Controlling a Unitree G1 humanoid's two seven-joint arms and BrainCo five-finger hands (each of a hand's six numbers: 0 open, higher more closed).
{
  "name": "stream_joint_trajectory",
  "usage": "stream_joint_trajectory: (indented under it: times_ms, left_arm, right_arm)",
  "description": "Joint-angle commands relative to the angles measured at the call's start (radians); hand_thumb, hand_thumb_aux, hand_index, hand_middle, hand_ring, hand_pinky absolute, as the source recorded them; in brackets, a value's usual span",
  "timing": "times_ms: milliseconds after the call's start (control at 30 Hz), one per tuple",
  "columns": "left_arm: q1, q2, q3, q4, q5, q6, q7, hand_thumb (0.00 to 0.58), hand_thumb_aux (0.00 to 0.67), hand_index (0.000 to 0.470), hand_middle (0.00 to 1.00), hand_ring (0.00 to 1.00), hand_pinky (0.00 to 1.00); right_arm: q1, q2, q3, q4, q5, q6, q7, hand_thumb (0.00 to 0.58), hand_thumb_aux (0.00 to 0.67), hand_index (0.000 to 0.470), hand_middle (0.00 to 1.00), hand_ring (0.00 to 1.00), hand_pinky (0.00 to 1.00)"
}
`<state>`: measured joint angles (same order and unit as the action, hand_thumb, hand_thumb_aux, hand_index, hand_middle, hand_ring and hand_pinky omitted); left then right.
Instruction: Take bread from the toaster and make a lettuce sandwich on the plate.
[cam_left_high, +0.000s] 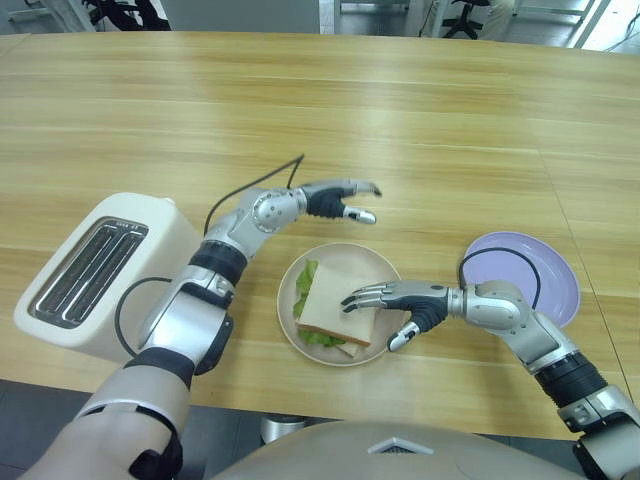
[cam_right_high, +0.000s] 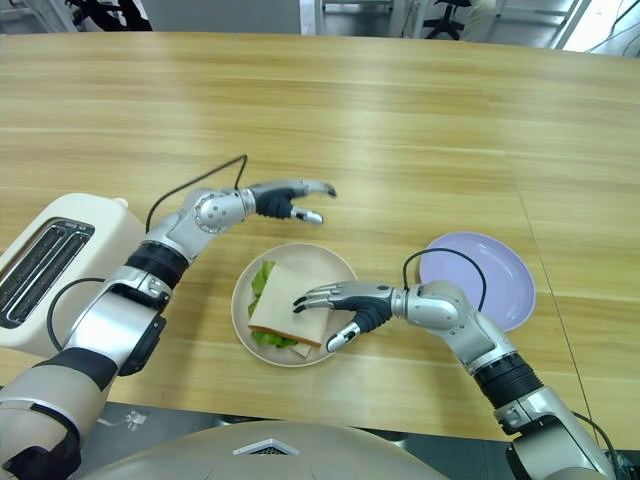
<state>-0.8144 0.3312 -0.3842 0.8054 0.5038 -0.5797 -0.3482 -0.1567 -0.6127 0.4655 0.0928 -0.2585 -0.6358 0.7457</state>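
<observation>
A beige plate (cam_left_high: 371, 258) in front of me holds a sandwich: a bread slice (cam_left_high: 335, 309) on top of green lettuce (cam_left_high: 304, 284), with another slice peeking out underneath. My right hand (cam_left_high: 395, 305) hovers open at the plate's right edge, fingertips touching or just above the top bread slice. My left hand (cam_left_high: 340, 200) is open above the table just behind the plate, holding nothing. The cream toaster (cam_left_high: 95, 270) stands at the left, and its slots look empty.
An empty purple plate (cam_left_high: 545, 270) lies at the right, beside my right forearm. A black cable (cam_left_high: 250, 185) is attached to my left arm and loops out from it. The wooden table stretches wide beyond the plates.
</observation>
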Motion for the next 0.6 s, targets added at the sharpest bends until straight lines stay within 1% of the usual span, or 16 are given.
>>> stream_joint_trajectory:
  times_ms: [33,133,200,267,367,500,600]
  left_arm:
    - [0.057,0.007,0.031,-0.133,0.031,0.028,0.129,0.0,0.0,0.0,0.0,0.0,0.0]
    - [0.121,0.028,0.074,-0.298,0.051,0.061,0.212,0.0,0.0,0.0,0.0,0.0,0.0]
    - [0.173,0.048,0.121,-0.437,0.036,0.091,0.225,0.0,0.0,0.0,0.0,0.0,0.0]
    - [0.233,0.076,0.173,-0.587,-0.009,0.133,0.197,0.0,0.0,0.0,0.0,0.0,0.0]
    - [0.34,0.148,0.238,-0.781,-0.099,0.152,0.121,0.0,0.0,0.0,0.0,0.0,0.0]
    - [0.511,0.262,0.364,-0.932,-0.21,0.148,0.066,0.0,0.0,0.0,0.0,0.0,0.0]
    - [0.63,0.325,0.453,-0.998,-0.336,0.15,0.011,0.0,0.0,0.0,0.0,0.0,0.0]
  right_arm:
    - [0.014,-0.004,0.044,0.052,-0.038,0.017,0.038,0.0,0.0,0.0,0.0,0.0,0.0]
    - [0.006,0.001,0.048,0.056,-0.044,0.008,0.032,0.0,0.0,0.0,0.0,0.0,0.0]
    - [-0.004,0.009,0.04,0.055,-0.046,-0.004,0.014,0.0,0.0,0.0,0.0,0.0,0.0]
    - [-0.018,0.019,0.021,0.048,-0.049,-0.025,-0.018,0.0,0.0,0.0,0.0,0.0,0.0]
    - [-0.043,0.03,-0.027,0.022,-0.069,-0.062,-0.089,0.0,0.0,0.0,0.0,0.0,0.0]
    - [-0.07,0.023,-0.122,-0.05,-0.066,-0.085,-0.175,0.0,0.0,0.0,0.0,0.0,0.0]
    - [-0.057,-0.002,-0.174,-0.133,-0.014,-0.065,-0.176,0.0,0.0,0.0,0.0,0.0,0.0]
